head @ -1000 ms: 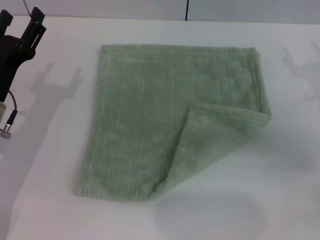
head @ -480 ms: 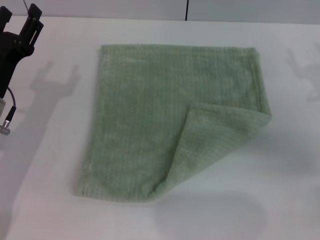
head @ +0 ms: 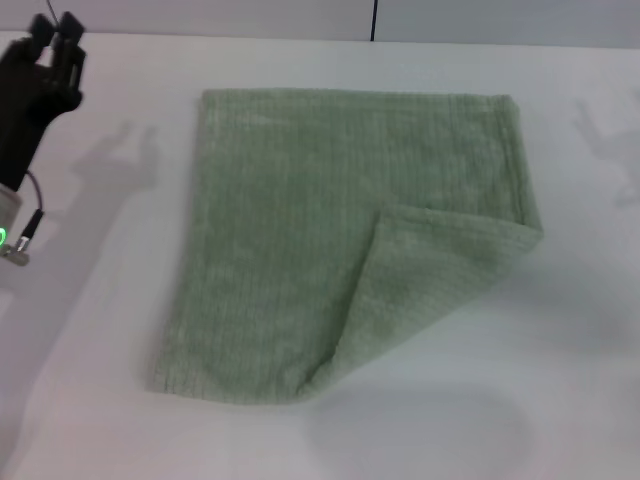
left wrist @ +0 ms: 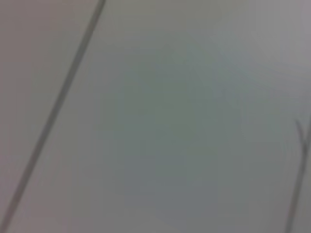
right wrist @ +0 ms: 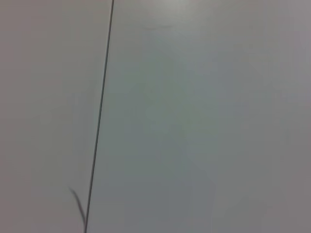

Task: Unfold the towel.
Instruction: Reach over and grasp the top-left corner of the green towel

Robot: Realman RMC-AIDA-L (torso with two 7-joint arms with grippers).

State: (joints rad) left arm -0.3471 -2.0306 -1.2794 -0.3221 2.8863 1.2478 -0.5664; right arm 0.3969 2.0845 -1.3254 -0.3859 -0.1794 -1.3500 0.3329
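Since the earlier frames, the left gripper [head: 48,32] has shifted slightly toward the far-left corner and begun closing, so its two dark fingers are now closer together; the towel [head: 330,240] has not moved.

Head view: the towel lies flat on the white table [head: 560,380], roughly central, well apart from the left gripper. Its pale sage-green ribbed surface is spread out except at the near-right corner, which is folded back over the cloth, forming a triangular flap [head: 430,280] whose point reaches toward the towel's middle. The far edge runs straight from left to right; the near-left corner rests on the table. The left gripper hovers at the far left, holding nothing, with fingers [head: 68,28] pointing away from the robot; they are still parted but closing. A cable and connector [head: 22,240] hang below the arm, beside a small green light. The right gripper is outside this view; only a faint shadow falls on the table at the far right.

Left wrist view: a blurred pale surface crossed by a dark diagonal line [left wrist: 53,111]. Neither the towel nor any fingers appear.

Right wrist view: a pale surface with a thin dark line [right wrist: 99,116] running across it. Neither the towel nor any fingers appear.
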